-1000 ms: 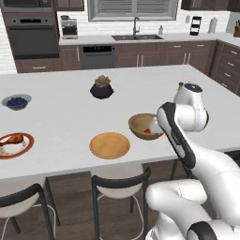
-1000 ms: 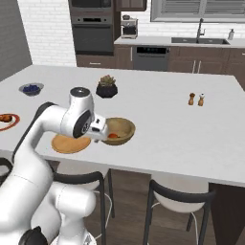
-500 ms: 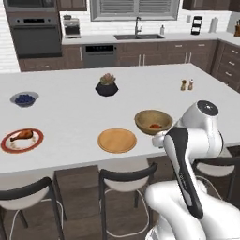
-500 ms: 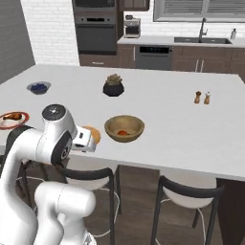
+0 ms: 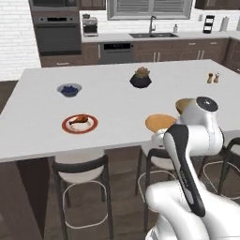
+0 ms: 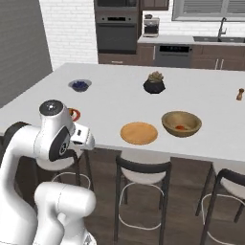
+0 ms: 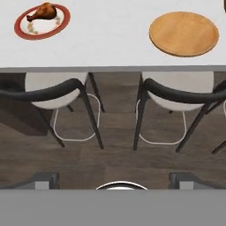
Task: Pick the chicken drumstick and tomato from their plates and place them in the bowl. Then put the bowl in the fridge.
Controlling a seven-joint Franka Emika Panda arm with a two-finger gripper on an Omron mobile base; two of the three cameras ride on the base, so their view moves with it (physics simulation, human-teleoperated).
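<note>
One chicken drumstick (image 7: 43, 11) far beyond pincer (image 7: 114, 178).

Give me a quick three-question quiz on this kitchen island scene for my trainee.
1. True or false: the golden-brown chicken drumstick lies on the red-rimmed white plate.
2. What small red thing sits inside the round tan wooden bowl?
3. The flat tan wooden plate holds: A) the drumstick B) nothing C) blueberries.

Key: 1 true. 2 the tomato. 3 B.
</note>
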